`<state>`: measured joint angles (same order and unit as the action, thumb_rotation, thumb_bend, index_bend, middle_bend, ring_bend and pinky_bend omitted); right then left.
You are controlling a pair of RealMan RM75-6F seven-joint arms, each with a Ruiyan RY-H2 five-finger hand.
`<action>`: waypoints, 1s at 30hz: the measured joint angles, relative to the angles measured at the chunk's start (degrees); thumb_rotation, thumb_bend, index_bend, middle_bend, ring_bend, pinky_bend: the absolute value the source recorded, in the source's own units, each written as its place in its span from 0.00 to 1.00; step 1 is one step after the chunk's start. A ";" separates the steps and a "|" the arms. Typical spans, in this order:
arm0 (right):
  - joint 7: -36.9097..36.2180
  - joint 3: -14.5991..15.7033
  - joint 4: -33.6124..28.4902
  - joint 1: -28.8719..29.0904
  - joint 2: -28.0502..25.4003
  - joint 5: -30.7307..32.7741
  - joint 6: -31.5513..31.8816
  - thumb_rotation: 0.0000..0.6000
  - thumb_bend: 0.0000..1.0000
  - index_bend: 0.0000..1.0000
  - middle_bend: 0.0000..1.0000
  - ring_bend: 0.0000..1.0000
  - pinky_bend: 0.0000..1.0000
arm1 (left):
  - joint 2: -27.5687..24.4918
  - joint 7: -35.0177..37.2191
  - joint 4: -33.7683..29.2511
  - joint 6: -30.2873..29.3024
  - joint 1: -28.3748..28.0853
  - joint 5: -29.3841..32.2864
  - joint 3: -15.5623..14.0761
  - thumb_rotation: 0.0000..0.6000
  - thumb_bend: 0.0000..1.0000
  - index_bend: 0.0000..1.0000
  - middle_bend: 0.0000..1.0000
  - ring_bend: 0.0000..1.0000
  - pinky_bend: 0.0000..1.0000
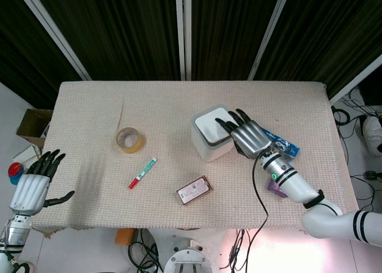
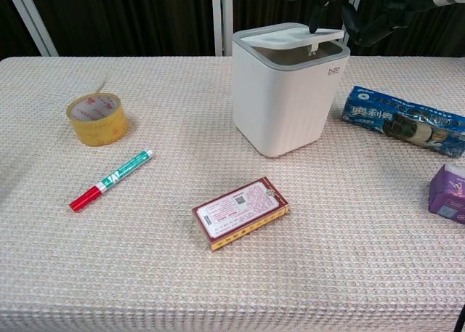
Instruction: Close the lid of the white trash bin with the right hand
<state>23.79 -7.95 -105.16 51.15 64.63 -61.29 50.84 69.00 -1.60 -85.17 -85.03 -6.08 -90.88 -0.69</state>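
The white trash bin point(image 1: 209, 143) point(image 2: 285, 99) stands at the table's middle right. Its lid point(image 1: 211, 123) point(image 2: 287, 34) lies nearly flat across the rim, with a thin gap still showing at the front in the chest view. My right hand point(image 1: 248, 135) point(image 2: 356, 12) is over the bin's right side with fingers spread, and its dark fingertips point(image 1: 225, 124) press on the lid. It holds nothing. My left hand point(image 1: 34, 186) hangs off the table's front left corner, fingers apart and empty.
On the table lie a yellow tape roll point(image 1: 129, 140) point(image 2: 97, 119), a red and green marker point(image 1: 142, 172) point(image 2: 110, 179), a red card box point(image 1: 194, 190) point(image 2: 240, 212), a blue packet point(image 1: 280, 143) point(image 2: 403, 120) and a purple box point(image 2: 449, 193) by the right arm.
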 measured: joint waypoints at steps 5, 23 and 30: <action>-0.35 0.68 0.89 -0.50 0.92 -1.25 0.02 0.99 0.92 0.00 0.25 0.00 0.00 | -0.36 0.23 -0.10 0.18 -0.05 -0.07 -0.12 0.70 0.16 0.08 0.05 0.04 0.21; -1.87 2.24 2.91 -1.70 2.81 -2.46 -1.29 1.00 0.91 0.00 0.24 0.00 0.00 | -0.23 0.50 0.16 0.10 -0.06 -0.08 -0.16 0.70 0.16 0.08 0.05 0.04 0.21; -1.52 1.34 1.41 -2.71 1.93 -5.75 2.85 0.99 0.81 0.00 0.08 0.00 0.00 | -0.12 0.68 0.35 -0.07 0.01 -0.04 -0.11 0.71 0.16 0.08 0.05 0.04 0.21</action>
<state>22.27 -6.61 -103.75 48.44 66.56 -67.04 53.69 68.88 -0.92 -84.83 -85.10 -6.08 -90.92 -0.80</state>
